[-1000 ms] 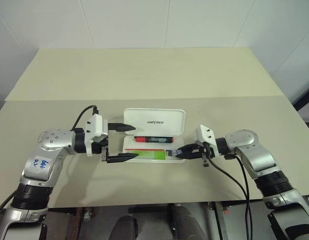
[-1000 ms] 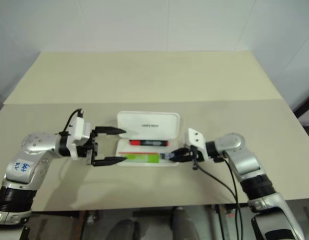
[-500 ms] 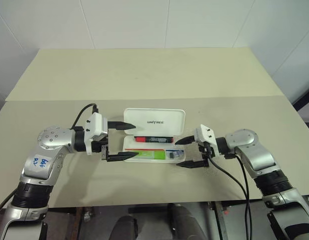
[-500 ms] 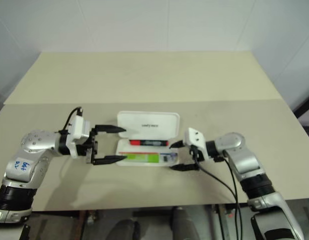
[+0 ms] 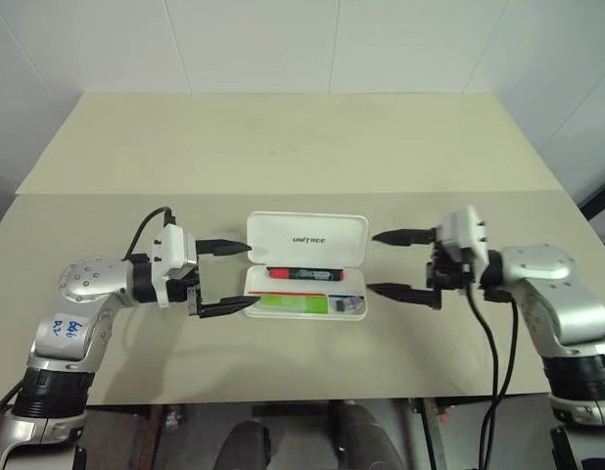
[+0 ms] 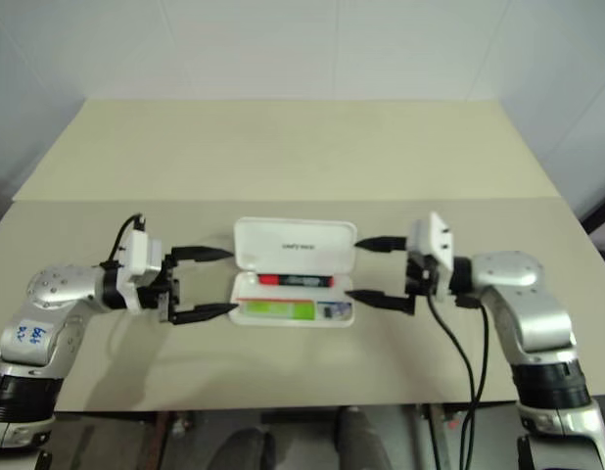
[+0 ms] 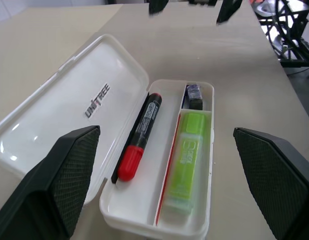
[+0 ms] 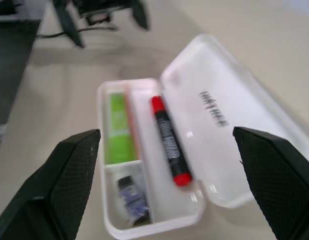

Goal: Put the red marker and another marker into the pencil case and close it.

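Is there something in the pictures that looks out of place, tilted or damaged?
Nothing stands out. The pencil case lies open on the table, with the red marker and the green marker lying straight in separate compartments. Nothing looks spilled or broken.

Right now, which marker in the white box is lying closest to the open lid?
The black marker with red ends. It lies right beside the hinged lid of the white plastic pencil case. The lime-green marker sits past the divider, along the far wall.
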`<action>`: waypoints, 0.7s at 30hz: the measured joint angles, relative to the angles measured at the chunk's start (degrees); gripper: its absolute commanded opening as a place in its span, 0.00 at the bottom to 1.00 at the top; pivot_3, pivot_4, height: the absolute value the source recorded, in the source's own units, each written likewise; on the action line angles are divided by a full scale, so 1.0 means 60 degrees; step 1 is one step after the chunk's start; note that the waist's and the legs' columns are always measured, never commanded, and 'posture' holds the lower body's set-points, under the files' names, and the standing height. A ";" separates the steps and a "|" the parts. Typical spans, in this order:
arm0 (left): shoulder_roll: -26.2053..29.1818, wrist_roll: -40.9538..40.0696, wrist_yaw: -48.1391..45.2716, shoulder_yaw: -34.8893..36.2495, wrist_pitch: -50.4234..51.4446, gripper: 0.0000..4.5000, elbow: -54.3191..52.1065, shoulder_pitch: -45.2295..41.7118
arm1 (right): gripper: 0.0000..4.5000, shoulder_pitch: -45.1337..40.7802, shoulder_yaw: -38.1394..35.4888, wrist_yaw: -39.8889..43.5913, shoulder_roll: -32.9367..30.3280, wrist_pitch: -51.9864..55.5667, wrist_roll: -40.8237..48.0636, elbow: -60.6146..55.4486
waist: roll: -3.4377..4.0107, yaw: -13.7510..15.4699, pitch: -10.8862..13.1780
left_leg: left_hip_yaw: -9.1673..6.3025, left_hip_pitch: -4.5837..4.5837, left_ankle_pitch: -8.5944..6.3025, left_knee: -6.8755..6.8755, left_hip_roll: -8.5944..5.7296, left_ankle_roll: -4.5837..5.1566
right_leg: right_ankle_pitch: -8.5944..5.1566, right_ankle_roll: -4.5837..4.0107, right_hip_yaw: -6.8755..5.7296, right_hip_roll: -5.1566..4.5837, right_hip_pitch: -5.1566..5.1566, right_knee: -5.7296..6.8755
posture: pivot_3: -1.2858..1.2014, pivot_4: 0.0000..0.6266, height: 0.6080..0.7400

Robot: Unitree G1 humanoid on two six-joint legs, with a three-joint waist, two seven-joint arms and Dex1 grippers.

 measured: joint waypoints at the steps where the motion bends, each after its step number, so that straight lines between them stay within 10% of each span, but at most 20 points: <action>1: -0.0001 0.0001 0.0034 0.0108 -0.0104 1.00 0.0127 0.0041 | 0.99 0.0204 -0.0276 -0.0016 -0.0197 -0.0053 0.0027 -0.0001 | 0.0000 0.0028 0.0000 | 0.0007 0.0001 0.0000 -0.0001 0.0000 0.0000 | 0.0000 0.0000 -0.0005 0.0000 0.0004 -0.0005 | 0.52 0.24 1.00; 11: 0.0000 0.0050 -0.0005 0.0430 -0.0713 1.00 0.1237 -0.0114 | 0.99 0.1352 -0.0843 0.0471 -0.0932 -0.1672 -0.0188 0.0444 | 0.0000 -0.0007 0.0000 | 0.0085 0.0016 0.0000 0.0001 0.0003 0.0001 | 0.0002 0.0003 0.0000 0.0004 0.0025 -0.0010 | 0.52 0.24 1.00; 21: -0.0051 -0.0180 0.0045 0.0516 -0.0593 0.32 0.1237 -0.0153 | 1.00 0.1450 -0.0841 0.0276 -0.0998 -0.1859 -0.0238 0.0414 | 0.0000 0.0037 0.0000 | 0.0082 0.0014 0.0000 0.0000 0.0002 0.0001 | 0.0002 0.0004 -0.0001 0.0001 0.0024 -0.0012 | 0.52 0.24 1.00</action>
